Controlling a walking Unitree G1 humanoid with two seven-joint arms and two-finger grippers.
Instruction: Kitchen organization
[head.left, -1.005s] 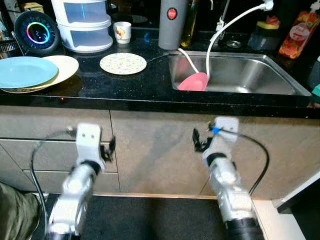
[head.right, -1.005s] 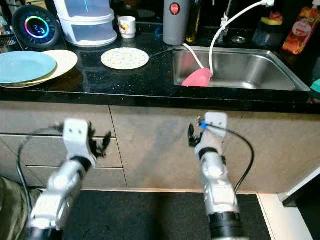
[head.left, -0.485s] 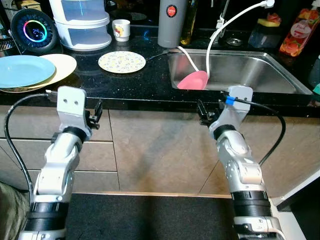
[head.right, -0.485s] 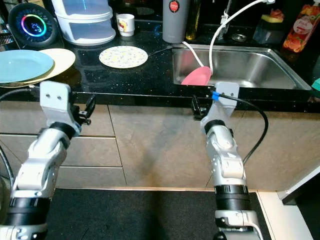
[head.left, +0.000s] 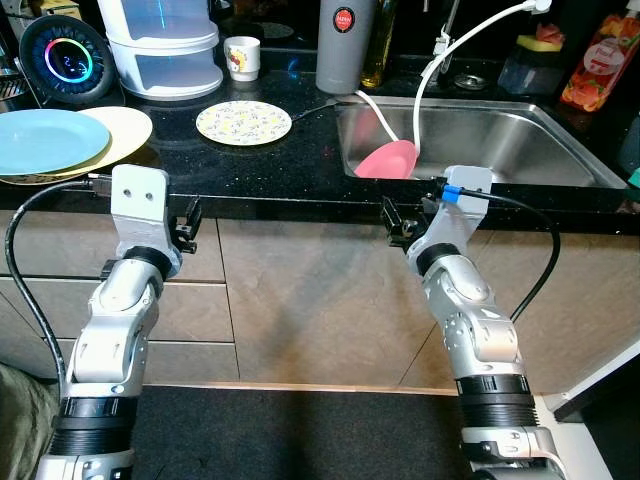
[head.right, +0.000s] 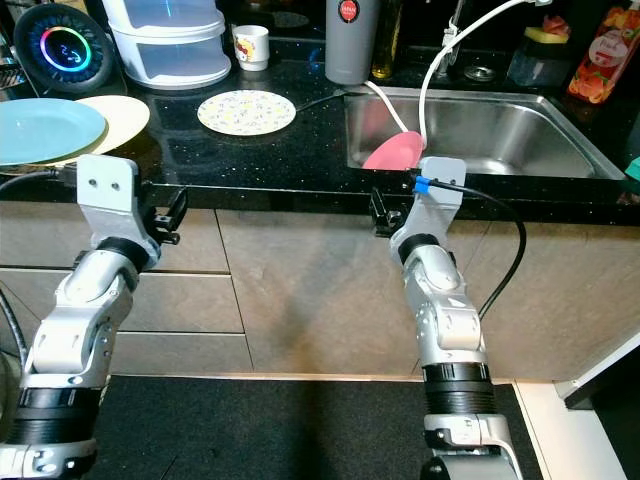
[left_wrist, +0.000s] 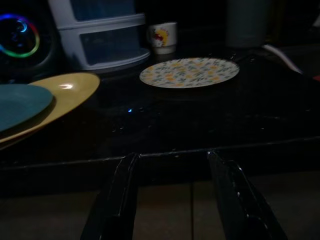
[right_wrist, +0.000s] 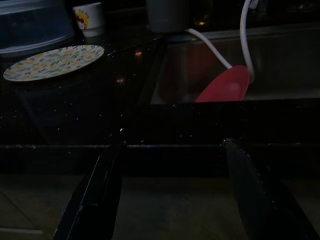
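Your left end effector (head.left: 188, 222) and right end effector (head.left: 392, 222) both hover open, empty, at the bench (head.left: 300, 170) near edge. Floral plate (head.left: 244, 122) lies farther back between them; pink spoon (head.left: 388, 160) rests in the sink (head.left: 500, 150).

A glowing round speaker (head.left: 68, 60) is sitting at the counter's back corner. A white hose (head.left: 455, 45) is arching over the sink. Beige cabinet fronts (head.left: 310, 300) are standing above a dark mat (head.left: 300, 435).
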